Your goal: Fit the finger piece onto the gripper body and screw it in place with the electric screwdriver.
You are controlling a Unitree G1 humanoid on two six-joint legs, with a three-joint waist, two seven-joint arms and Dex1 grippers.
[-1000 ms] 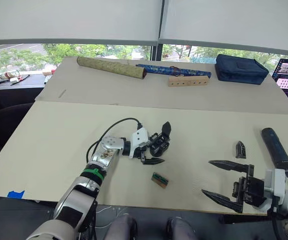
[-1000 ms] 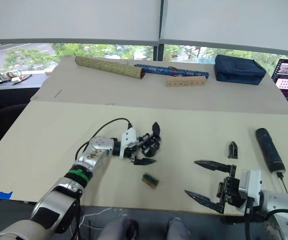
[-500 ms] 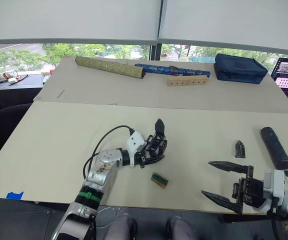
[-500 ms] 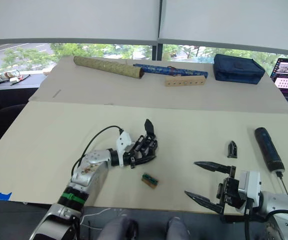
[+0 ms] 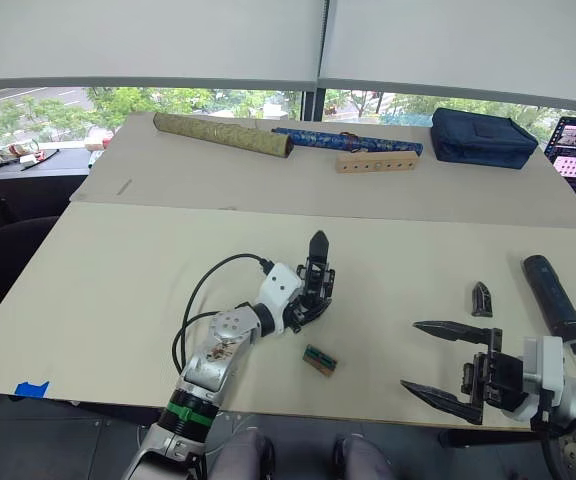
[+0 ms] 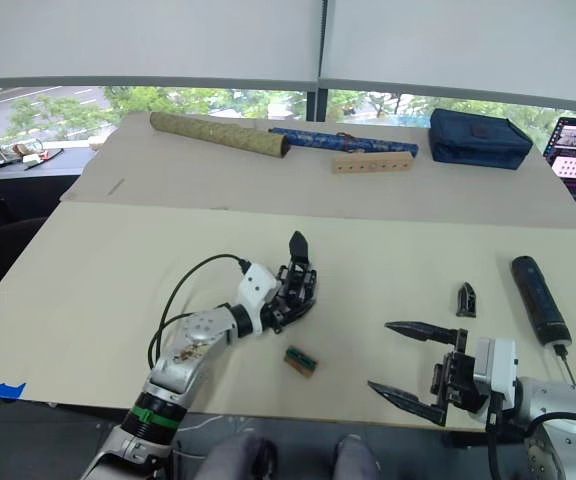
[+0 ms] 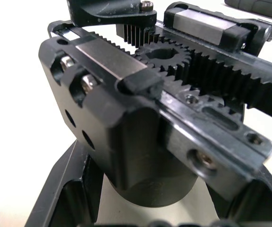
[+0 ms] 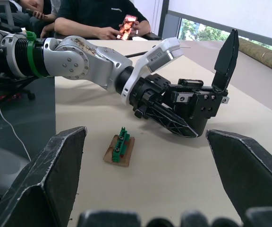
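Two grippers, one load.
My left gripper [image 5: 306,303] clamps the black geared gripper body [image 8: 192,105]; my right gripper [image 5: 446,365] hovers spread wide.

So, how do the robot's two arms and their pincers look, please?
Both arms are silver metal, each ending in a white-bodied pincer with two long, pointed black fingers. The left arm carries a green band near the elbow and a looping black cable running to the left pincer. The right pincer has black fingers too.

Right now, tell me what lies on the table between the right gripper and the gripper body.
In the left eye view, a small wooden block with a green screw holder on it lies between the right gripper and the gripper body, nearer the body; the rest is bare table.
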